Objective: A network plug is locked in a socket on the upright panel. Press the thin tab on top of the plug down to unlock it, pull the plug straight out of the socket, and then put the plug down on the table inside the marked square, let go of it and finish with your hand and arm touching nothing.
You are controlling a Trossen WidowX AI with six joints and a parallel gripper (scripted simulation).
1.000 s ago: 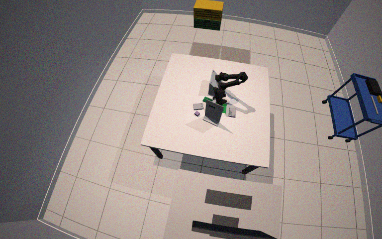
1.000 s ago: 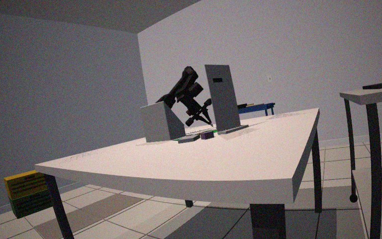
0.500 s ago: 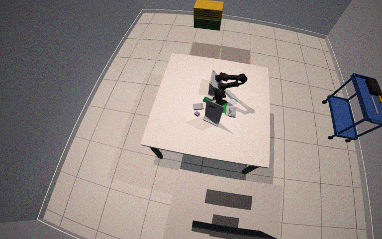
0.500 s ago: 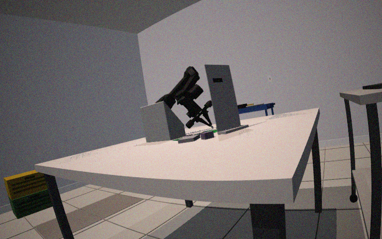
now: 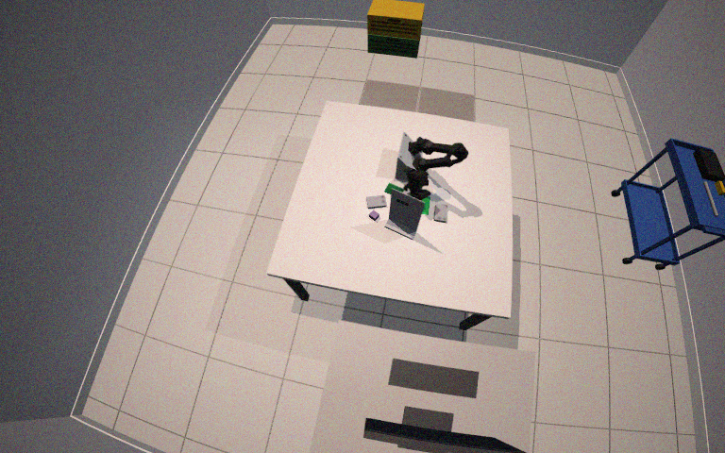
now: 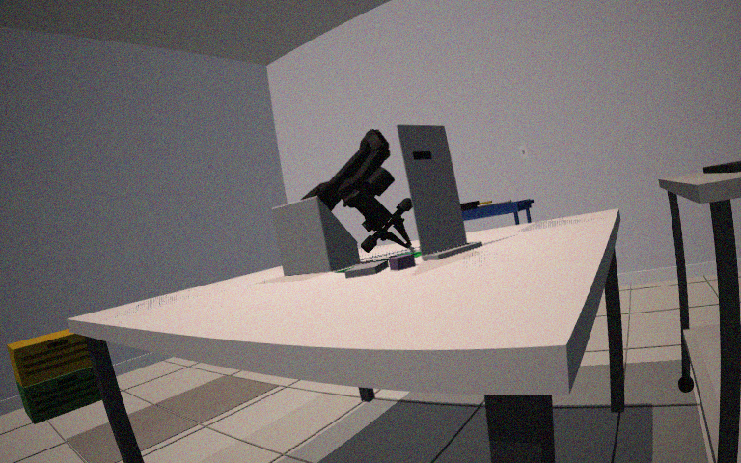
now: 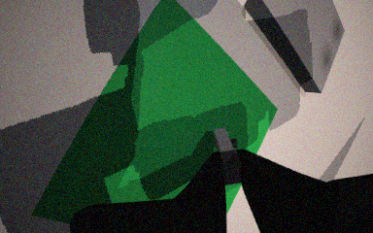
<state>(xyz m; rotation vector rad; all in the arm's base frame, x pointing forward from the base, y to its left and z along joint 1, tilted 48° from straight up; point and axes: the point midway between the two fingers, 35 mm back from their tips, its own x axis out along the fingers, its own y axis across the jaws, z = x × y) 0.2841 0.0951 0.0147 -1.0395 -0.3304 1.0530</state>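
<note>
One grey plug (image 7: 224,146) in the jaws, visible only in wrist view

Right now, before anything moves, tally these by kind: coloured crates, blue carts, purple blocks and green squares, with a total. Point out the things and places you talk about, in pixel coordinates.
Crates: 2, a yellow crate (image 5: 395,25) (image 6: 47,364) and a green crate (image 5: 394,46) (image 6: 60,394)
Blue cart (image 5: 685,185) (image 6: 492,212): 1
Purple block (image 5: 374,214) (image 6: 402,262): 1
Green square (image 5: 425,206) (image 6: 417,253) (image 7: 189,78): 1
Total: 5

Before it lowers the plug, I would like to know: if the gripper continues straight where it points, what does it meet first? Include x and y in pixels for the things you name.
Probably the green square (image 5: 425,206) (image 7: 189,78), with the plug (image 7: 221,140) in its fingers touching first; the remaining height is unclear.
</note>
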